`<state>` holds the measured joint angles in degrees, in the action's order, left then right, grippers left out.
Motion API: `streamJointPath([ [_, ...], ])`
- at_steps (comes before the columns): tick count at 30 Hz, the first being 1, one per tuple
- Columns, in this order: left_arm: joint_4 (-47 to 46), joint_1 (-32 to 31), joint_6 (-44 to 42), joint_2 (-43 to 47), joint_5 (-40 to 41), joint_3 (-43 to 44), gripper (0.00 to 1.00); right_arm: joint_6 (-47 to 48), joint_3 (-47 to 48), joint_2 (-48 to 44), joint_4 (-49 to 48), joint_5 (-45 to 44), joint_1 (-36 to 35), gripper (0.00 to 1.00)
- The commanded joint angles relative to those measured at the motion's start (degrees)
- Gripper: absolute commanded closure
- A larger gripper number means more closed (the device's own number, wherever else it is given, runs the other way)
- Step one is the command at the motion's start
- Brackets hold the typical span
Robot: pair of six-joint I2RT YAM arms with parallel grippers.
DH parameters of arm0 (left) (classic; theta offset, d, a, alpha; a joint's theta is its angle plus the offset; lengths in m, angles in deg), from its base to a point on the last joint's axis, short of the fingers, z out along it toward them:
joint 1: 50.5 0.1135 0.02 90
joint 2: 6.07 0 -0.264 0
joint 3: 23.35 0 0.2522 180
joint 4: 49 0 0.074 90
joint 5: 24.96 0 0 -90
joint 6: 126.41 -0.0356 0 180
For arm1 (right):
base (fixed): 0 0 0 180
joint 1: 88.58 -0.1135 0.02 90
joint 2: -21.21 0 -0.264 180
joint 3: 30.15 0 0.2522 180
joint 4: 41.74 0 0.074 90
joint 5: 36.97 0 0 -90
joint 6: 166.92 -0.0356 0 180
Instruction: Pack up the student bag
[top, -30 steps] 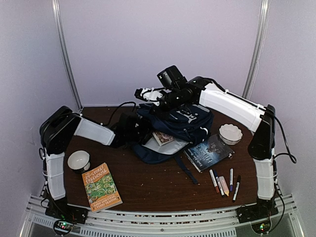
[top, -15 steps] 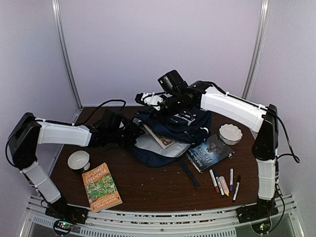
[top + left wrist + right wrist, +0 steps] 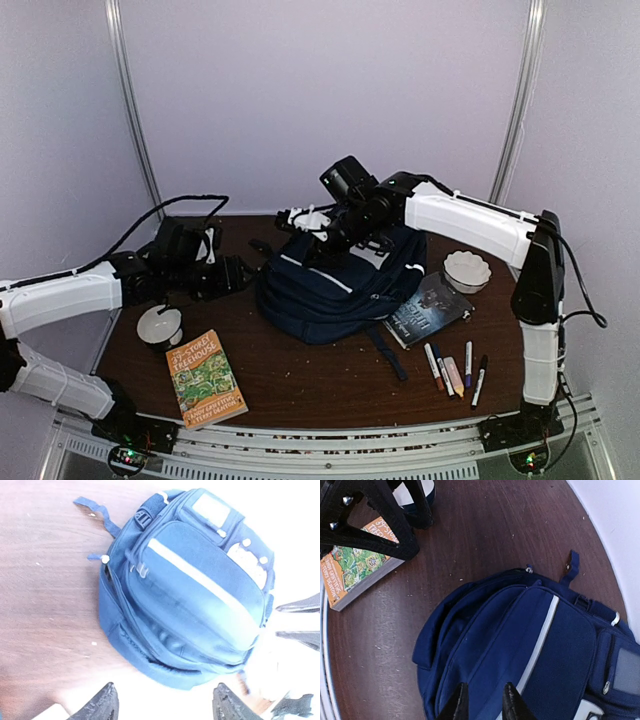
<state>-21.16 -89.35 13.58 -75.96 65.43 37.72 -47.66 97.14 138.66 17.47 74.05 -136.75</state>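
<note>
1. The bag [image 3: 335,285] lies near the middle of the table [image 3: 320,385], a touch toward the far side. Its front panel faces up and a pale stripe [image 3: 200,577] runs across it.
2. Whether the main zip is drawn fully shut, I cannot tell from here.
3. The left claw [image 3: 162,706] is out on the left, well apart from the bag. Its fingers are spread wide with nothing between them, and its camera looks across at the whole bag.
4. The right arm reaches in over the far end of the bag, and the right claw [image 3: 484,702] hangs above the blue fabric. Its two fingertips stand a narrow gap apart and pinch nothing.
5. Whether those tips brush the cloth, I cannot tell.
6. A plain white bowl [image 3: 160,323] sits on the left side of the table, below the left arm.
7. Just in front of it, toward the near edge, lies a green-and-orange book [image 3: 205,378], cover up and turned at a slant.
8. On the right, a dark book [image 3: 432,308] lies flat right against the bag's side.
9. A dark strap [image 3: 385,350] trails from the bag toward the near edge, beside that book.
10. A fluted white bowl [image 3: 467,270] stands just beyond the dark book on the far right.
11. A row of pens [image 3: 455,372] lies side by side near the front right corner, apart from the bag.
</note>
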Motion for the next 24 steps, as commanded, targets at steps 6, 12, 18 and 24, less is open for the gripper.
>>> streamJointPath([
  [6,4.69,2.15,-23.13,-6.08,-0.25,8.7,0.32,-5.64,-17.69,-16.59,1.82,3.22,4.83,0.54],
  [12,11.49,3.39,-30.74,-14.54,-2.63,17.97,0.18,-11.98,-33.04,-25.48,-2.76,-3.04,14.11,0.48],
  [18,8.67,10.37,-27.89,-22.23,-11.29,22.12,0.14,-20.93,-37.14,-22.11,-5.9,-0.99,25.7,0.34],
  [24,3.73,16.18,-18.94,-31.17,-18.47,25.38,0.15,-24.17,-25.27,-8.33,1.47,3.95,29.25,0.27],
])
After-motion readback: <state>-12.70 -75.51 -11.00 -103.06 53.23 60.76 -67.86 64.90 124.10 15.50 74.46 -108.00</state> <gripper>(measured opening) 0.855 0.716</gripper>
